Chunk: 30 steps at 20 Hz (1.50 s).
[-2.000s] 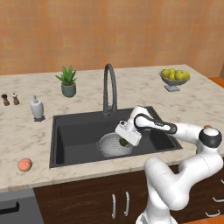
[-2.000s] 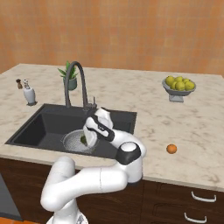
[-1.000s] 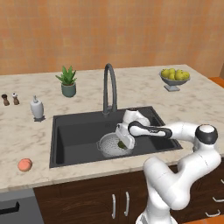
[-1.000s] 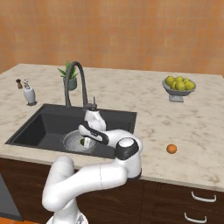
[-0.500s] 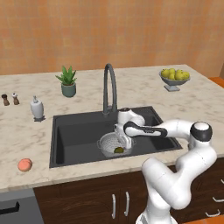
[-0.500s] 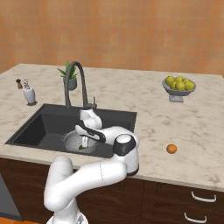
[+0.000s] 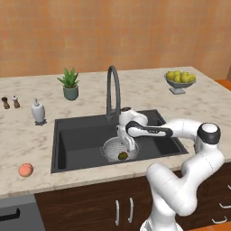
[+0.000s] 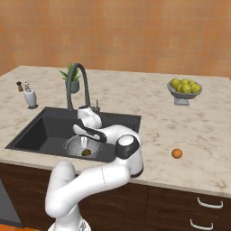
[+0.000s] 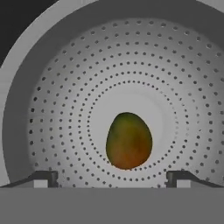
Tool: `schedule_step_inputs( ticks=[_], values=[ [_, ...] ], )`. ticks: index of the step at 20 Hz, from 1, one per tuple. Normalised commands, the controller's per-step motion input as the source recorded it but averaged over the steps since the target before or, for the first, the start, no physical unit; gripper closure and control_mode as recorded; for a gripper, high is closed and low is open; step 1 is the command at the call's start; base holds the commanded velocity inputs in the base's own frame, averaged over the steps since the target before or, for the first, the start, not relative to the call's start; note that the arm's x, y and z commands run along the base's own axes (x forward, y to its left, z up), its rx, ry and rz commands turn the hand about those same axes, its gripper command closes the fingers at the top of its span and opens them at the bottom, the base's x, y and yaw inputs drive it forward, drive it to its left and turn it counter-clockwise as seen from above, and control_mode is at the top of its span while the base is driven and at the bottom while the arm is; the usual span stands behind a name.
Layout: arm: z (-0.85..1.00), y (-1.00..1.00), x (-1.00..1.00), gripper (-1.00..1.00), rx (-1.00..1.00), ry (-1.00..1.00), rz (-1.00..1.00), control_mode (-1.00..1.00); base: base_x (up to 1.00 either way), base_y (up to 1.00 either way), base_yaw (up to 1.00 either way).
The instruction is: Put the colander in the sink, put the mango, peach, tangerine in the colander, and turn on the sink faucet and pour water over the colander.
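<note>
The silver perforated colander [image 7: 109, 150] [image 8: 73, 145] [image 9: 61, 105] stands in the black sink [image 7: 76, 137] [image 8: 40, 128]. The dark green mango [image 7: 122, 155] [image 8: 85, 153] [image 9: 128, 141] lies loose on the colander's floor. My gripper [image 7: 128, 144] [image 8: 85, 143] [image 9: 112, 177] hangs open just above it, its fingertips [image 9: 43, 178] wide apart and clear of the fruit. The peach [image 7: 25, 169] rests on the counter at the front left of the sink. The tangerine [image 8: 177, 153] sits on the counter to the sink's right. The dark gooseneck faucet [image 7: 113, 90] [image 8: 74, 85] rises behind the basin.
A pedestal bowl of yellow-green fruit [image 7: 179, 80] [image 8: 184, 89] stands at the back right. A potted plant [image 7: 70, 84], a soap dispenser [image 7: 39, 111] and two small shakers [image 7: 10, 102] line the counter left of the sink.
My gripper came down into the colander with the mango and opened. The mango now lies free on the colander's floor.
</note>
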Motion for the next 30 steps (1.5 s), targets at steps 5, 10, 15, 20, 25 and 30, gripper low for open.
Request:
schedule_step_inputs(
  ticks=[5,10,15,20,25,30],
  values=[
    [0.46,-0.15,-0.31,-1.0,0.0,-0.02,0.0,-1.0,0.0,0.0,0.0],
    [0.39,-0.33,-0.3,-1.0,0.0,-0.03,0.0,-1.0,0.0,0.0,0.0],
    [0.45,-0.34,-0.29,-1.0,0.0,-0.11,0.0,-1.0,0.0,0.0,0.0],
    [0.51,-0.32,-0.34,-1.0,0.0,-0.12,0.0,-1.0,0.0,0.0,0.0],
    [0.48,-0.33,-0.38,-1.0,0.0,-0.11,-0.27,-1.0,0.0,0.0,0.0],
    [0.32,-0.34,-0.38,-1.0,0.0,-0.07,-0.56,-1.0,0.0,0.0,0.0]
  ],
)
